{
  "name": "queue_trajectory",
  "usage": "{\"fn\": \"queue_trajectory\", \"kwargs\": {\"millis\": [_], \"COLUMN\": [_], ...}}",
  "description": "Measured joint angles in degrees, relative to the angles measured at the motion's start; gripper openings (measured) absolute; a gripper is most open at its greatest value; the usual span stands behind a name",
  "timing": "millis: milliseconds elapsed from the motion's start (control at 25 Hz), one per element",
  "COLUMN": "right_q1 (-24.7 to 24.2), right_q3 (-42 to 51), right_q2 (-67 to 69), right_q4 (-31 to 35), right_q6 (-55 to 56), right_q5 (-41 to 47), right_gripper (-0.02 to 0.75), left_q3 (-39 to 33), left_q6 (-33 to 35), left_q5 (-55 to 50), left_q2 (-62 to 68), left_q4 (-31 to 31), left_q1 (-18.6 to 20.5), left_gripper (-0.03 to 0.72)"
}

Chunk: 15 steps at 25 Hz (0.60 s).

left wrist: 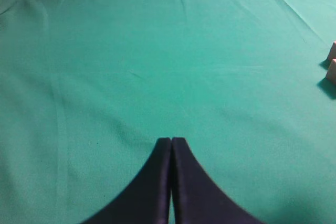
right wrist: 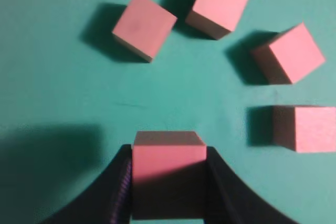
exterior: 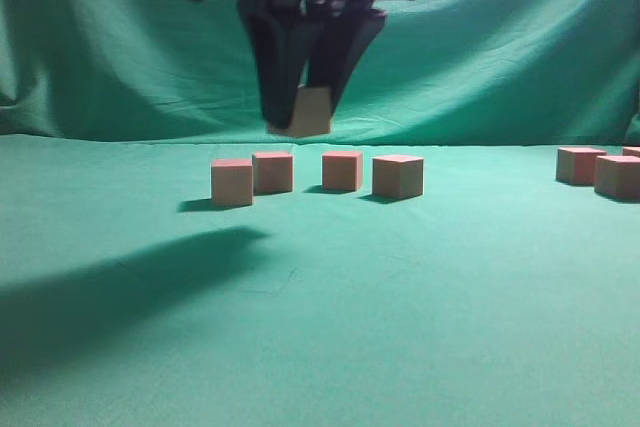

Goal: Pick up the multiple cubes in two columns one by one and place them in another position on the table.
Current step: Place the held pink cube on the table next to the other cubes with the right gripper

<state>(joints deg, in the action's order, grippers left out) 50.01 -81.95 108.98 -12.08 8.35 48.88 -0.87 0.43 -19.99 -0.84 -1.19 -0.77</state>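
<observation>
Jaws of the right gripper (right wrist: 168, 182) are seen pinching one small salmon-pink matte cube (right wrist: 168, 169) by two opposite flat sides, held clear above the broad green cloth-covered surface (exterior: 400, 327). Jaws of the left gripper (left wrist: 171, 148) are pressed together over bare cloth, with nothing held. Four more cubes (right wrist: 144, 24) are spread on the surface in an arc from 11 to 3 o'clock around the held one in the right wrist view; further cubes (exterior: 581, 164) lie well apart at 3 o'clock in the exterior view. The cubes are judged light, stiff and not fragile; sharp edges and plain parallel faces favour a centred grip across two opposite sides.
</observation>
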Motion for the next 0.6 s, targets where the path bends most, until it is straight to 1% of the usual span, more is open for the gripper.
{"fn": "queue_trajectory", "kwargs": {"millis": [120,280,600], "right_q1": [0.13,0.13,0.13], "right_q3": [-3.56,-6.41,-7.7], "right_q2": [3.4,6.45,9.86], "right_q4": [2.06,3.17,4.1], "right_q6": [0.0,0.44,1.34], "right_q5": [0.75,1.12,0.79], "right_gripper": [0.264,0.264,0.264], "left_q3": [0.0,0.0,0.0], "left_q6": [0.0,0.0,0.0], "left_q5": [0.0,0.0,0.0], "left_q2": [0.0,0.0,0.0], "left_q4": [0.0,0.0,0.0], "left_q1": [0.0,0.0,0.0], "left_gripper": [0.0,0.0,0.0]}}
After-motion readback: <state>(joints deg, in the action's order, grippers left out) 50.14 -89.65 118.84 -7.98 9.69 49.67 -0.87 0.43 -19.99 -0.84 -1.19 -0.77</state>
